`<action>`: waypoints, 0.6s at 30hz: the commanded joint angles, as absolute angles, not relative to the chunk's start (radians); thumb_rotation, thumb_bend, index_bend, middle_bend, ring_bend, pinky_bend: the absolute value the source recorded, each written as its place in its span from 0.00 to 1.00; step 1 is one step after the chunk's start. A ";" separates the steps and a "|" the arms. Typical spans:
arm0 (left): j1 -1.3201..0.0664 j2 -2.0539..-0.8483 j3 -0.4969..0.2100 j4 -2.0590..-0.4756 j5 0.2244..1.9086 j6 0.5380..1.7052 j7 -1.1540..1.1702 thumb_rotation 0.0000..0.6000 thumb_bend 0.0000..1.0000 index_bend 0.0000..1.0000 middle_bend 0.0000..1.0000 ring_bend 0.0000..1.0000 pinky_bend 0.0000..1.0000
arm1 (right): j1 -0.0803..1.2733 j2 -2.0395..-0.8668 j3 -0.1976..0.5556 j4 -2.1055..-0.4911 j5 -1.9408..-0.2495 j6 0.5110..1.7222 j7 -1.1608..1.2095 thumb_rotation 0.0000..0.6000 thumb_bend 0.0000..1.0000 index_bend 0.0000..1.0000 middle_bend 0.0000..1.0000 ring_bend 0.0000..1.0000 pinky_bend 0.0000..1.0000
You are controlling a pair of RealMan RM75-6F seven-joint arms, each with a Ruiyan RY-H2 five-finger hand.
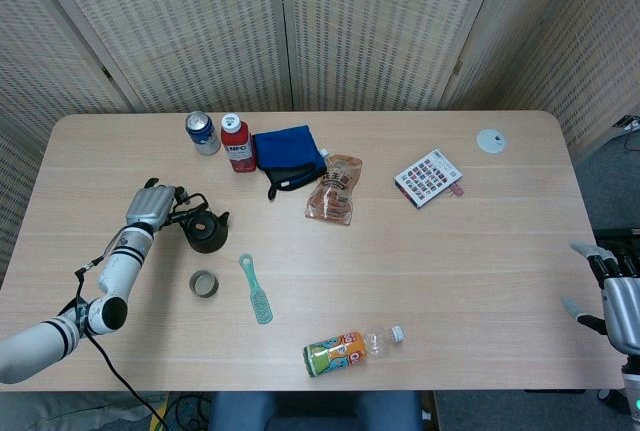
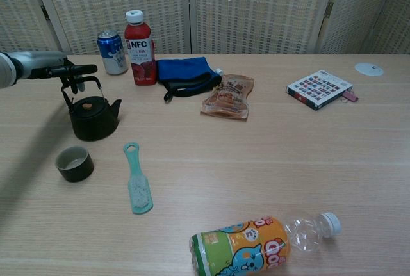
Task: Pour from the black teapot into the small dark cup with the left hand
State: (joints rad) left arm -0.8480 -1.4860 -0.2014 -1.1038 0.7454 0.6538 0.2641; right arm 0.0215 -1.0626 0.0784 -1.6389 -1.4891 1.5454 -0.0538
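Left hand (image 2: 48, 70) cut by chest view's left edge; fingers cover top of black teapot (image 2: 94, 117) handle, grip unclear. Right hand (image 1: 618, 296) clipped at head view's right edge, absent from chest view. Orange bottle (image 2: 256, 247) cropped by chest view's bottom edge. Small dark cup (image 1: 204, 284) empty.
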 commanded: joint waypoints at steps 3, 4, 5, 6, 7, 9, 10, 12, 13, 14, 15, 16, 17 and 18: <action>-0.834 -1.450 -0.218 -1.164 0.786 0.653 0.210 0.00 0.07 0.40 0.37 0.28 0.03 | 0.023 -1.063 0.079 -1.639 -1.489 1.544 -0.054 1.00 0.15 0.24 0.29 0.16 0.18; -0.831 -1.442 -0.218 -1.177 0.797 0.659 0.203 0.00 0.07 0.40 0.37 0.28 0.03 | 0.023 -1.063 0.079 -1.639 -1.490 1.543 -0.054 1.00 0.15 0.24 0.29 0.16 0.18; -0.826 -1.432 -0.217 -1.196 0.814 0.667 0.195 0.00 0.07 0.40 0.38 0.28 0.03 | 0.024 -1.064 0.079 -1.639 -1.490 1.542 -0.054 1.00 0.15 0.24 0.29 0.16 0.18; -0.821 -1.423 -0.216 -1.211 0.827 0.674 0.189 0.00 0.07 0.40 0.38 0.28 0.03 | 0.024 -1.064 0.079 -1.639 -1.491 1.542 -0.054 1.00 0.15 0.24 0.29 0.16 0.18; -0.814 -1.411 -0.214 -1.233 0.843 0.684 0.181 0.00 0.07 0.40 0.38 0.28 0.03 | 0.025 -1.064 0.079 -1.639 -1.492 1.542 -0.054 1.00 0.15 0.24 0.29 0.16 0.18; -0.803 -1.392 -0.210 -1.269 0.870 0.700 0.169 0.00 0.07 0.40 0.38 0.28 0.03 | 0.026 -1.064 0.080 -1.640 -1.493 1.541 -0.054 1.00 0.15 0.24 0.29 0.16 0.18; -0.797 -1.383 -0.209 -1.288 0.885 0.710 0.163 0.00 0.07 0.40 0.38 0.28 0.03 | 0.027 -1.065 0.080 -1.640 -1.494 1.540 -0.054 1.00 0.15 0.24 0.29 0.16 0.18; -0.781 -1.365 -0.203 -1.328 0.924 0.739 0.150 0.00 0.07 0.40 0.38 0.28 0.03 | 0.028 -1.066 0.080 -1.639 -1.495 1.539 -0.054 1.00 0.15 0.24 0.29 0.16 0.18; -0.773 -1.354 -0.198 -1.350 0.946 0.753 0.145 0.00 0.07 0.40 0.38 0.28 0.03 | 0.029 -1.066 0.080 -1.639 -1.497 1.539 -0.054 1.00 0.15 0.24 0.29 0.16 0.18; -0.767 -1.346 -0.195 -1.366 0.960 0.763 0.142 0.00 0.07 0.40 0.38 0.28 0.03 | 0.030 -1.066 0.080 -1.639 -1.497 1.538 -0.054 1.00 0.15 0.24 0.29 0.16 0.18; -0.762 -1.338 -0.191 -1.381 0.974 0.773 0.141 0.00 0.07 0.40 0.38 0.28 0.03 | 0.030 -1.066 0.080 -1.640 -1.498 1.538 -0.055 1.00 0.15 0.24 0.29 0.16 0.18; -0.757 -1.330 -0.187 -1.397 0.987 0.781 0.140 0.00 0.07 0.40 0.38 0.28 0.03 | 0.031 -1.067 0.080 -1.641 -1.500 1.538 -0.055 1.00 0.15 0.24 0.29 0.16 0.18; -0.751 -1.320 -0.182 -1.419 1.003 0.792 0.140 0.00 0.06 0.40 0.38 0.29 0.03 | 0.031 -1.067 0.080 -1.641 -1.501 1.539 -0.055 1.00 0.15 0.24 0.29 0.16 0.18; -0.747 -1.312 -0.178 -1.434 1.015 0.800 0.141 0.00 0.06 0.41 0.39 0.29 0.03 | 0.031 -1.067 0.079 -1.642 -1.502 1.539 -0.055 1.00 0.15 0.24 0.29 0.16 0.18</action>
State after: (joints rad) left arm -0.7609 -1.3312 -0.1889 -1.4075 0.9937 0.7796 0.1453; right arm 0.0312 -1.0670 0.0794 -1.6417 -1.5024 1.5393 -0.0551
